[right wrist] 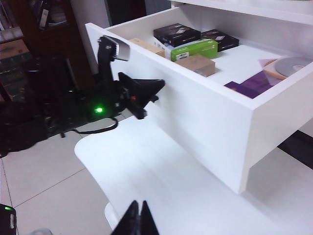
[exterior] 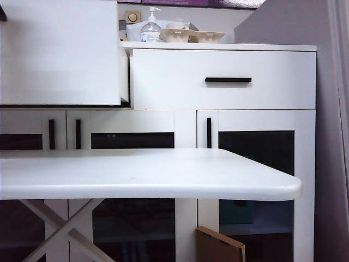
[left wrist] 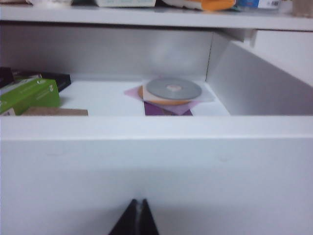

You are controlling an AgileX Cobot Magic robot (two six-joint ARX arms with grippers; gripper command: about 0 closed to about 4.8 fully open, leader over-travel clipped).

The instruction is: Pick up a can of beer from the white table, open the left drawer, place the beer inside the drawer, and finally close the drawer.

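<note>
**A:** Where's the drawer (exterior: pixel 60 52)?

**B:** It's pulled well out on the left, and its front hangs over the far left part of the tabletop (exterior: pixel 136 174). The right drawer (exterior: pixel 218 95) sits flush, shut.

**A:** Is there room inside?

**B:** The right half of its floor is mostly bare white, with only a disc (left wrist: pixel 173 89) on purple sheets near the right wall. A green box (left wrist: pixel 29 95) and dark boxes (right wrist: pixel 177 34) crowd the left half.

**A:** And the left tool (left wrist: pixel 139 215)?

**B:** Its fingers are pressed together with nothing between them. It points level at the outer face of the drawer front, below the top edge. In the right wrist view the arm reaches in from the near side, and its tip is just beside the front. I can't tell whether it touches.

**A:** What about the right tool (right wrist: pixel 138 218)?

**B:** It's also together and holding nothing. It hovers over the tabletop, well apart from the drawer and angled down. The rounded tabletop edge lies just under it, with bare floor (right wrist: pixel 44 181) beyond.

**A:** Where's the can?

**B:** I can't tell. It shows in no view.
</note>
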